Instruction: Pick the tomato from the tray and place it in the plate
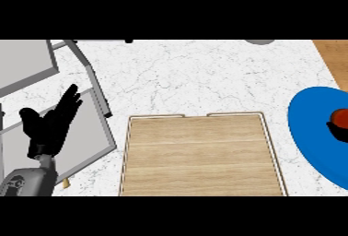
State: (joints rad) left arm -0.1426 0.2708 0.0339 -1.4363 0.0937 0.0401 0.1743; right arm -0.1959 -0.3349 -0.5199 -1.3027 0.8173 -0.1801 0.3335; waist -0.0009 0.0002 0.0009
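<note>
Tomato (339,115) over the blue plate (309,133) at the right edge, wooden tray (202,156) bare.

Head view: the tomato shows as a red patch at the frame's right border, above the plate's blue surface, with a dark shape just under it that is likely the right hand (339,131); too little of it shows to tell whether its fingers are clamped on the tomato or apart. The left hand (51,122) rests at the left over the grey panels, fingers straight and spread, pointing up. The tray lies in the middle of the white marble counter (204,78), with nothing on it. Judging by this, the placing step is in hand: the next move calls for setting the tomato down on the plate and letting go.
</note>
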